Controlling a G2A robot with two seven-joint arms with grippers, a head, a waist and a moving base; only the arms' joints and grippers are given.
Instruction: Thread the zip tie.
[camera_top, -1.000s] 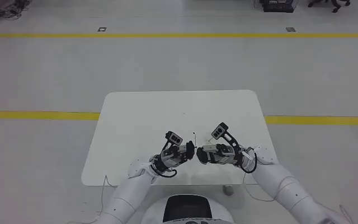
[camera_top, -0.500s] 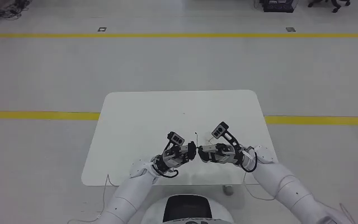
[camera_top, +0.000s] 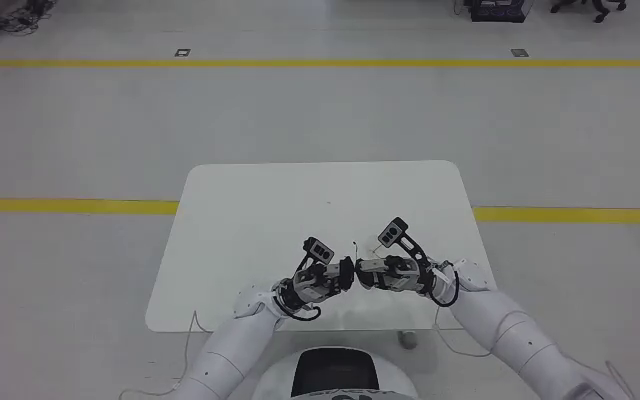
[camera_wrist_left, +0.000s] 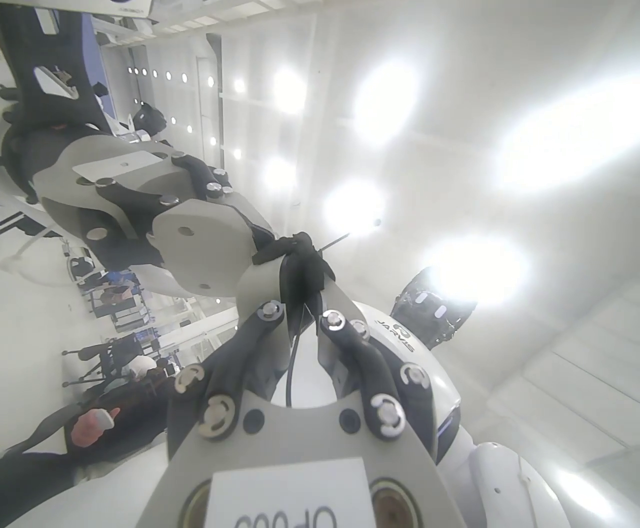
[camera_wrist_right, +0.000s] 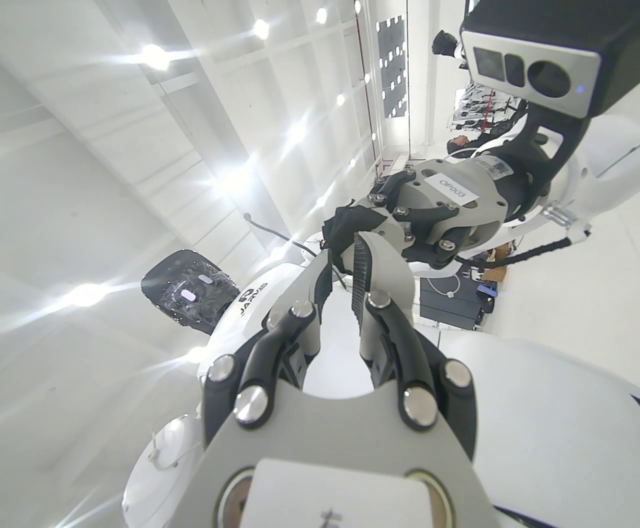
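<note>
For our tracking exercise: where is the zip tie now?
In top view the zip tie is between left gripper and right gripper, above the table's near half.

Over the table (camera_top: 250, 200), near its front edge, left hand (camera_top: 345, 273) and right hand (camera_top: 362, 272) meet, zip tie (camera_top: 354, 247) between.

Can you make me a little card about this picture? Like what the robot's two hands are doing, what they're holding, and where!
Thing held: zip tie, thin and black, one free end poking out past the grippers
Left gripper: shut on the zip tie
Right gripper: tip to tip with the left one, seemingly shut on the same zip tie
Where: held up over the white table, near the robot's edge
Threaded yet: cannot tell
</note>
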